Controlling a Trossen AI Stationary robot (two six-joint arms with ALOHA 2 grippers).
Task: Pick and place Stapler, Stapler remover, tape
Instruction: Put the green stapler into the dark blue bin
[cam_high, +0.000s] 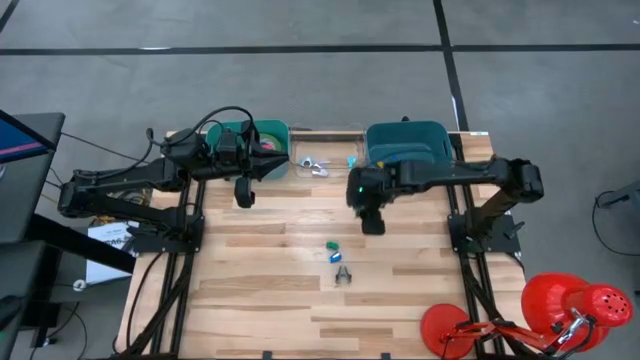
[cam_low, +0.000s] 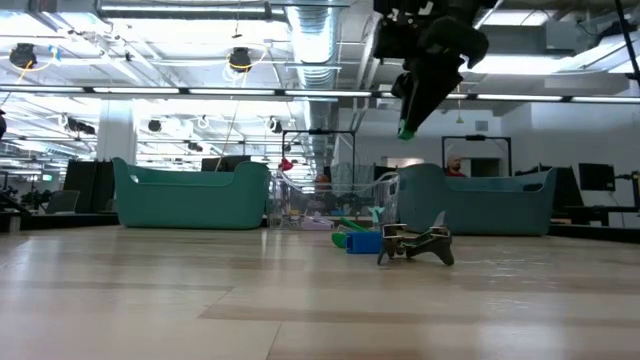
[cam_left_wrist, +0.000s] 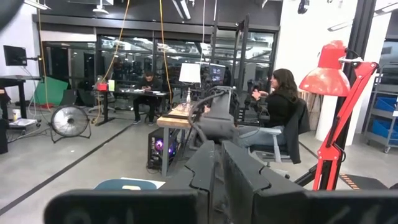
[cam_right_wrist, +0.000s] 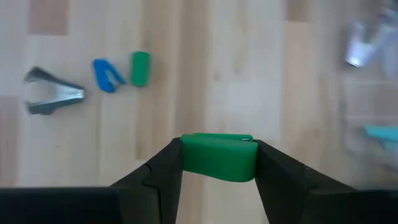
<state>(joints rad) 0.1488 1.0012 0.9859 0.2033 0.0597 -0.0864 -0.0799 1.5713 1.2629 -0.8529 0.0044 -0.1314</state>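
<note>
Right claw holds a green piece up over the wood surface

The right claw pinches a small green piece between its two fingers, up in the air near the middle of the surface. The left claw is pressed together with nothing in it, at about 10 o'clock. At 11 o'clock sits a teal bin; something green and something reddish show inside it, but I cannot tell what they are. At 1 o'clock sits a darker teal bin, and its inside can only partly be seen. Between them is a clear tray with a silver thing and a small teal thing in it. Near the middle, toward 6 o'clock, lie a small green piece, a small blue piece and the metal staple remover, close together
</note>
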